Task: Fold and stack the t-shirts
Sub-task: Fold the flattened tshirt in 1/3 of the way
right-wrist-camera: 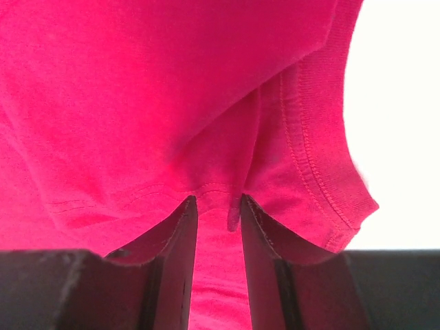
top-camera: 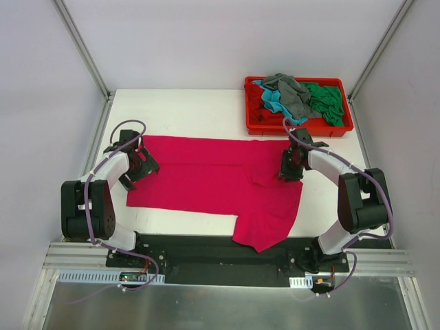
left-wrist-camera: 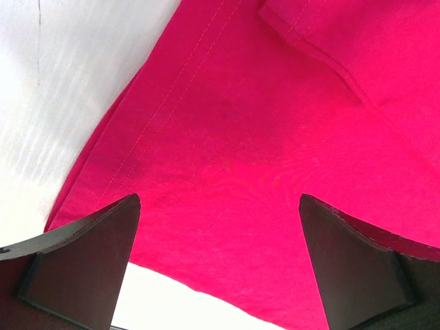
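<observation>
A: Where's the magenta t-shirt [top-camera: 206, 175]?
B: Spread flat across mid-frame, one sleeve trailing toward lower centre.
A: And the left gripper [left-wrist-camera: 220, 206]?
B: Spread wide over the shirt's left hem.
A: And the right gripper [right-wrist-camera: 216, 206]?
B: Closing on a fold of that shirt, right of centre.
A: And the other t-shirts [top-camera: 295, 96]?
B: Heaped in the red tray [top-camera: 323, 130], upper right.

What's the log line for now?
magenta shirt: spread out | left gripper: open over it | right gripper: closing on it | tray: other shirts heaped
</observation>
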